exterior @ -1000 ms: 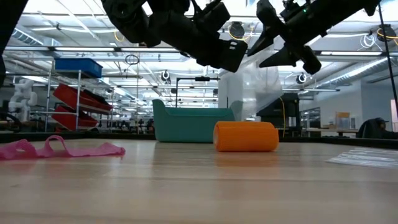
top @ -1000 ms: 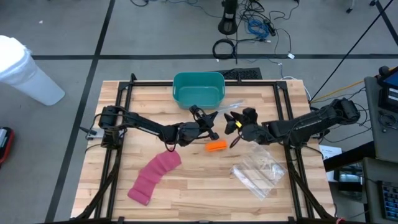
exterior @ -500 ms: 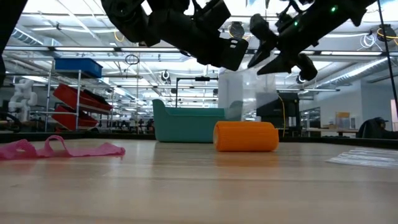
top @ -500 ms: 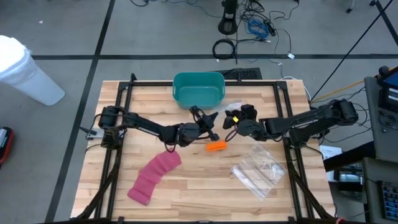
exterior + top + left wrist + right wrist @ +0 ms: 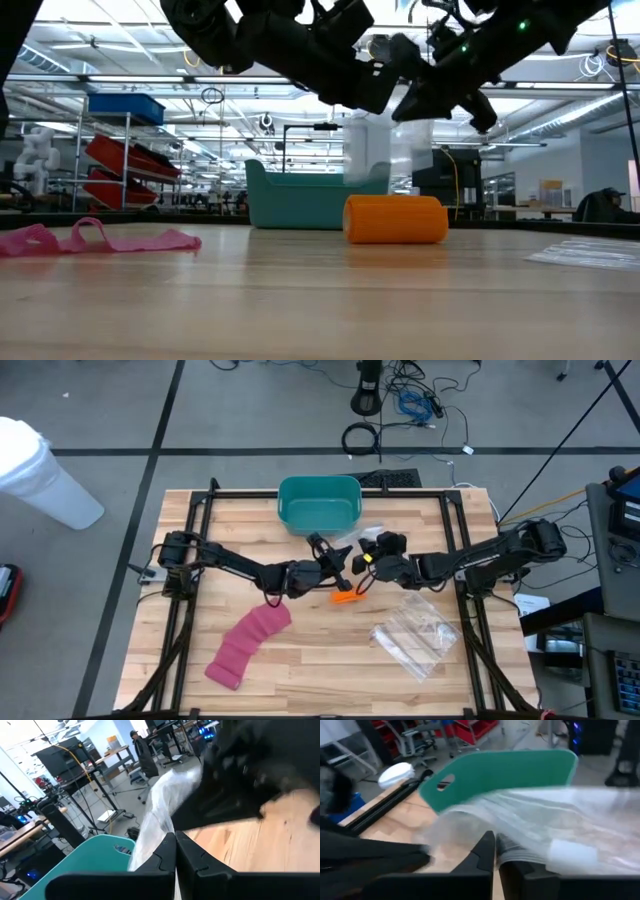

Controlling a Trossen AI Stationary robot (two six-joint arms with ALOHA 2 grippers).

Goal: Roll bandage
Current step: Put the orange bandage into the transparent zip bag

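Note:
A clear plastic wrapper (image 5: 384, 150) hangs above the table's middle, with both grippers shut on it. My left gripper (image 5: 343, 568) comes from the table's left and my right gripper (image 5: 362, 566) from its right, and they almost meet. Something white (image 5: 572, 852) shows inside the wrapper. Below them an orange bandage roll (image 5: 347, 597) lies on its side on the wood. A pink bandage (image 5: 248, 644) lies loose and unrolled at the near left. My left gripper pinches the wrapper's edge (image 5: 161, 836) between its two shut fingers, held level from the table's left. The film stands clear of the table. My right gripper pinches the film (image 5: 506, 839) between its shut fingers, slanting slightly down from the table's right. One layer or several, I cannot tell.
A teal bin (image 5: 319, 503) stands at the far middle, just behind the grippers. A second clear plastic bag (image 5: 415, 636) lies flat at the near right. Black frame rails (image 5: 192, 550) run along the table's left and right sides.
My right gripper has moved toward the table's left and a little down, up to my left gripper. It has rolled and shut on the clear wrapper. The orange roll and the pink bandage have stayed where they were.

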